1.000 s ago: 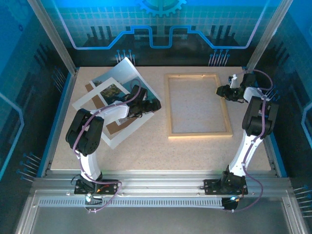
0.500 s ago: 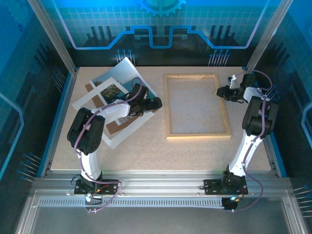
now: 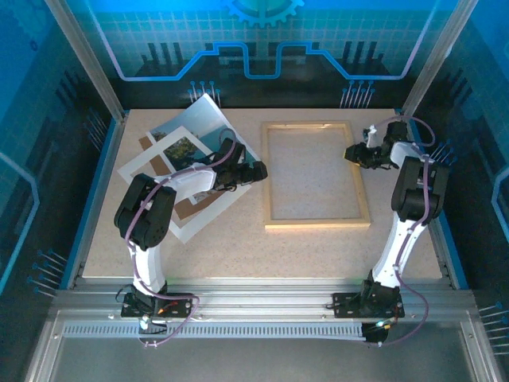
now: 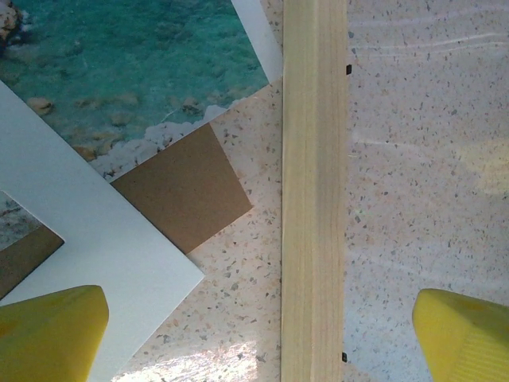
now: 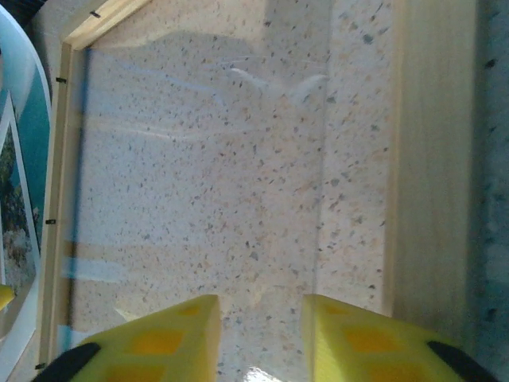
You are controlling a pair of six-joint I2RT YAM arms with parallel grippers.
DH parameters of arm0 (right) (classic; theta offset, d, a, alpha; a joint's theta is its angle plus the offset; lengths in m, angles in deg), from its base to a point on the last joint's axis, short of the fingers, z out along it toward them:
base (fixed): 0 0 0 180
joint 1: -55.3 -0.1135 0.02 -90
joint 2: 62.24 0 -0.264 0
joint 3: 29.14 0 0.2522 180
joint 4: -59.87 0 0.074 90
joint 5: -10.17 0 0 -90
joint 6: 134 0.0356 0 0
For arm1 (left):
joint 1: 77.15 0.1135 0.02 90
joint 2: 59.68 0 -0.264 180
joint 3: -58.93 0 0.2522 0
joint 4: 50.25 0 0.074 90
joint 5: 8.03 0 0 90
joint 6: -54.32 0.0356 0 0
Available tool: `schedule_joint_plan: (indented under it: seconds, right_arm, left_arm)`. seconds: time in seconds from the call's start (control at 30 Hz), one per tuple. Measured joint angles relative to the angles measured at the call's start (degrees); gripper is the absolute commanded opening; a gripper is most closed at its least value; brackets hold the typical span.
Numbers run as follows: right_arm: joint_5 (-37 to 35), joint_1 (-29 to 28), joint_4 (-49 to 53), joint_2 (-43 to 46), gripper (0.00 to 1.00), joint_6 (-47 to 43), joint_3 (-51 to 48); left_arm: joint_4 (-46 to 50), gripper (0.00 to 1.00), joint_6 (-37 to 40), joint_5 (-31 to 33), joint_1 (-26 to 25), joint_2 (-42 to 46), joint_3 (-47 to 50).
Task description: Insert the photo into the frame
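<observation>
Photo: the photo (image 4: 135, 64) lies tilted at the far left, partly under the white mat (image 4: 95, 239), near the frame (image 3: 316, 224).
Handling: I judge it light, thin, glossy and easy to bend; I would take a free edge.
Left gripper (image 4: 258, 334): wide open astride the left rail, holding nothing.
Right gripper (image 5: 258, 334): jaws narrowly apart inside the right rail, nothing between.

The photo (image 4: 119, 64) shows turquoise sea with pale rocks. The frame (image 4: 314, 191) is light wood, the mat (image 4: 95, 247) white, the board (image 4: 183, 195) brown, the counter (image 4: 421, 159) speckled beige. The left tool (image 4: 258, 338) is yellow-tipped.
</observation>
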Motion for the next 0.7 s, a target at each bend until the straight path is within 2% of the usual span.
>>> schedule_joint_plan:
  seconds: [0.33, 0.6, 0.7]
  right_arm:
    - [0.24, -0.35, 1.18, 0.0, 0.45, -0.44, 0.0]
    - [0.96, -0.96, 1.25, 0.0, 0.24, -0.11, -0.02]
    - [1.16, -1.27, 1.4, 0.0, 0.12, 0.11, -0.02]
  left_arm:
    - [-2.43, 0.99, -0.59, -1.51, -0.09, -1.44, 0.0]
    - [-2.99, 0.99, -1.33, -1.92, -0.39, -2.93, -0.55]
    - [-3.02, 0.99, -1.38, -1.92, -0.39, -2.95, -0.55]
